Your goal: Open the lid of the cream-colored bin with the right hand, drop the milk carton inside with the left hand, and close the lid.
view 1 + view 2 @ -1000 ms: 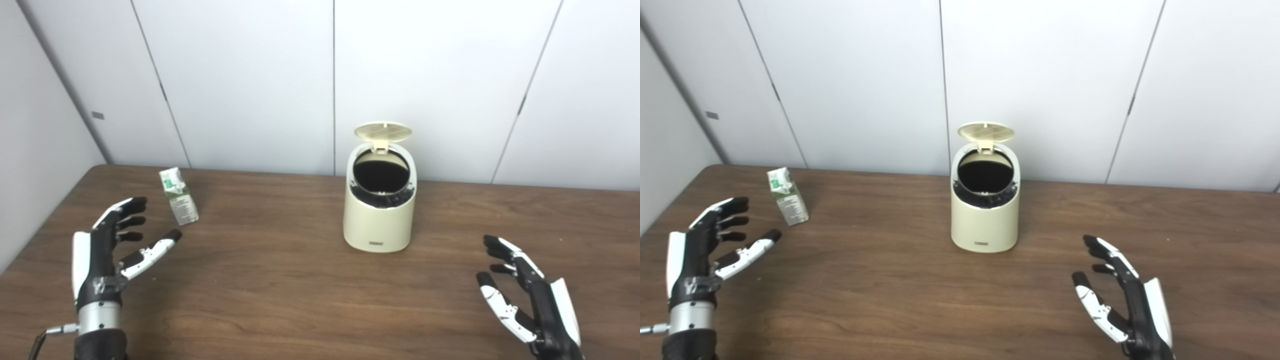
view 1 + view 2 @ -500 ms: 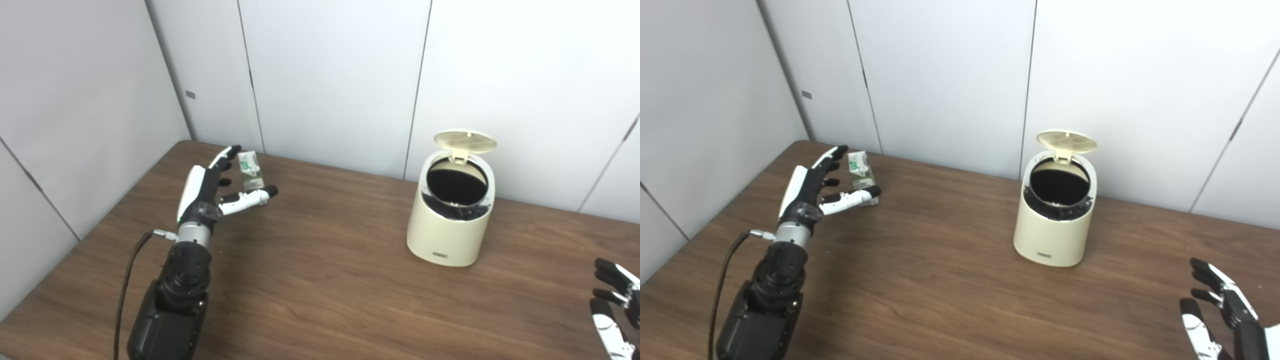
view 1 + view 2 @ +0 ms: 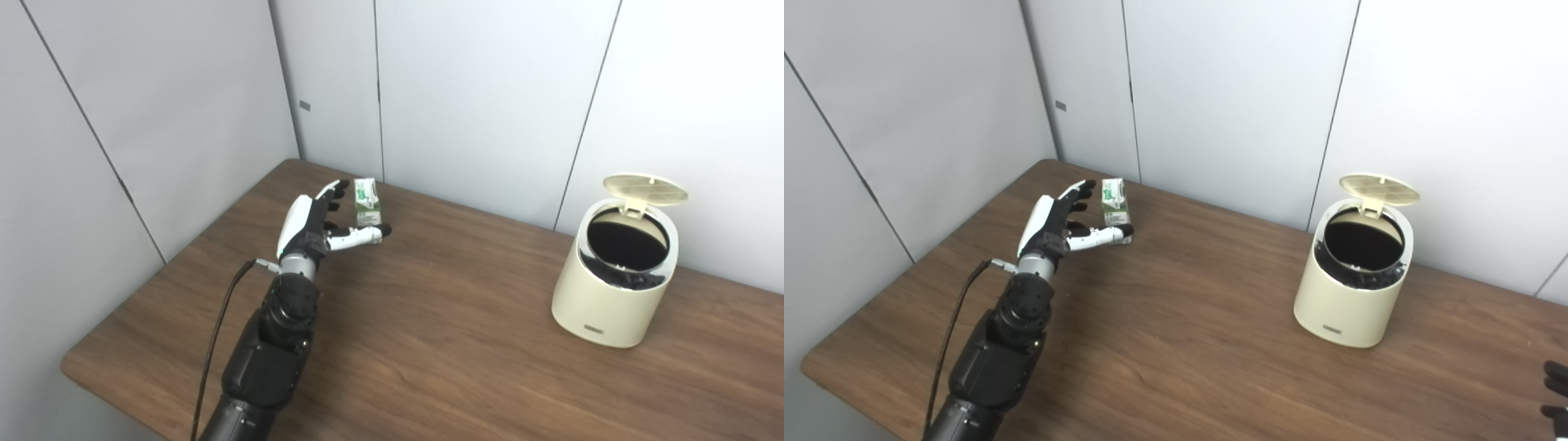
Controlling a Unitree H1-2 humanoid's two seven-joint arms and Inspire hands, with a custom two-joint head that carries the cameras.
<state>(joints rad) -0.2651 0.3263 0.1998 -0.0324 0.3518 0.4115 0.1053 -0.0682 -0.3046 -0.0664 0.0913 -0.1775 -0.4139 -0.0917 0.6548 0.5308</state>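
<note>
The left hand (image 3: 312,219) is spread wide around the milk carton (image 3: 367,209), fingers at its left side and thumb across its front, gripping nothing yet. The carton stands upright near the table's (image 3: 429,343) far left corner, well apart from the cream-colored bin (image 3: 612,288), whose lid (image 3: 645,189) is flipped up. Only the right hand's (image 3: 1556,392) dark fingertips show at the edge, so I can't tell its state

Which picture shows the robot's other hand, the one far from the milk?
Only the right eye view: the right hand shows as dark fingertips at the picture's lower right edge, too little to tell whether open or shut. The left eye view leaves it out entirely.
</note>
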